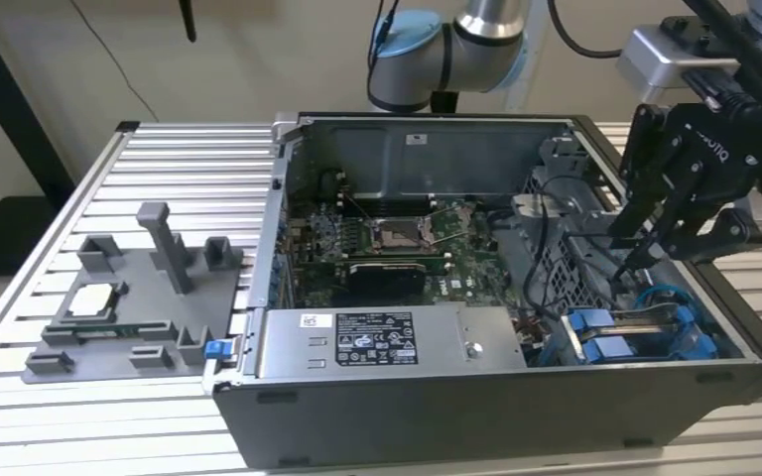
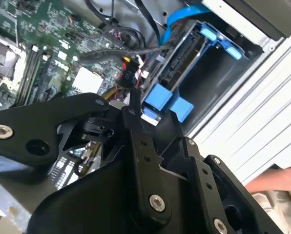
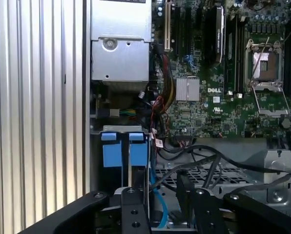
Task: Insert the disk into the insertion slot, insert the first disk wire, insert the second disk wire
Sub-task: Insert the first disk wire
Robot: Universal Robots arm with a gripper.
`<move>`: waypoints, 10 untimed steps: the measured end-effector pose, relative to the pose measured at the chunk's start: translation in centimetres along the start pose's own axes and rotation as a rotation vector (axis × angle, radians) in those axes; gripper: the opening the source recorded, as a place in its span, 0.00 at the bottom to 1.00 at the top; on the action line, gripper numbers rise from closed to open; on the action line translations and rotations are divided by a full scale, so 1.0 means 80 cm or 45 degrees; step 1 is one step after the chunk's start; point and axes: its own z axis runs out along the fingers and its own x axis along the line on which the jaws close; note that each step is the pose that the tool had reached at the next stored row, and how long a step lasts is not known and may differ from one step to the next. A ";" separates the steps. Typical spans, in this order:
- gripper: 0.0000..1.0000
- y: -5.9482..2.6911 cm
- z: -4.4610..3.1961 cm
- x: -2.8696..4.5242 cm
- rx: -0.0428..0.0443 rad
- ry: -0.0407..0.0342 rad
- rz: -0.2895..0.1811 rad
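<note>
Blue plastic frames the grey disk (image 2: pixel 182 68) seated in the insertion slot (image 2: pixel 223 73).

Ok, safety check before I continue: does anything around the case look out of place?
Inside the case nothing looks askew. Oddity: what looks like a person's hand outside it, by the table, in the second wrist view.

Ribbed aluminium table (image 1: pixel 183 149) before a plain beige wall (image 1: pixel 262 59)
</note>
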 end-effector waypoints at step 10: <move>1.00 -0.010 0.0075 -0.0129 0.015 -0.0598 -0.004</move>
